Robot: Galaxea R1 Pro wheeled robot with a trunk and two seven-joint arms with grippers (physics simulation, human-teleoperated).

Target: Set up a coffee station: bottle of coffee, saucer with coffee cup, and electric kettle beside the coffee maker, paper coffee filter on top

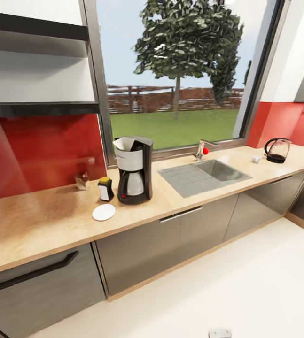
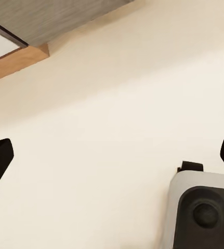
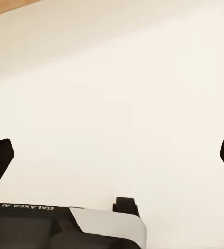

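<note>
Two grippers: left gripper (image 2: 112, 155) and right gripper (image 3: 112, 155) point down at pale floor (image 3: 117, 93), fingers spread wide, nothing held.
Coffee maker (image 1: 134, 170): on kitchen countertop (image 1: 43, 220) (paper coffee filter (image 1: 124, 143) on top).
Beside it: bottle of coffee (image 1: 105, 188), saucer (image 1: 104, 212).
Electric kettle (image 1: 277, 150): far end, beyond sink (image 1: 203, 176).

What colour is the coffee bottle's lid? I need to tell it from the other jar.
Yellow-gold, on the small dark bottle of coffee left of the coffee maker; clearest in the head view.
</note>
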